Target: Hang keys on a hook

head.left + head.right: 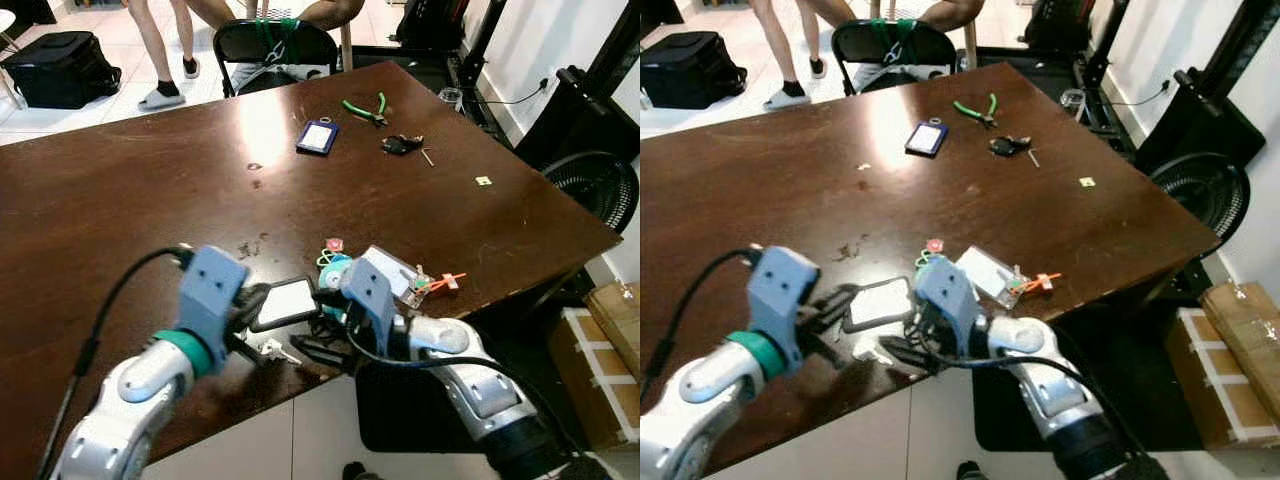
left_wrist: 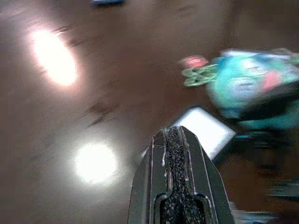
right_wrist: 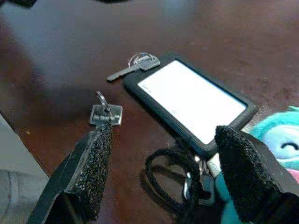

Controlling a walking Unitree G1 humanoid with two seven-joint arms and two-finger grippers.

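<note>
The pick-up step looks to be in hand: the right gripper (image 3: 159, 172) hangs low over the near edge of the counter (image 1: 120, 190) with its fingers spread open, one key lying beyond a fingertip, a second key (image 3: 133, 66) lying just beside the black card holder (image 3: 189, 100). The left gripper (image 2: 180, 154) hovers near the holder, fingers pressed together and empty. Next, the right fingers likely need to centre over a key and close; no hook is visible.

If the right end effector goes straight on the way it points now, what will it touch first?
Most likely the black card holder, which lies straight ahead between the open fingers of the right end effector. The black cord loop is nearer, but depth is hard to judge, so it may come first.
</note>
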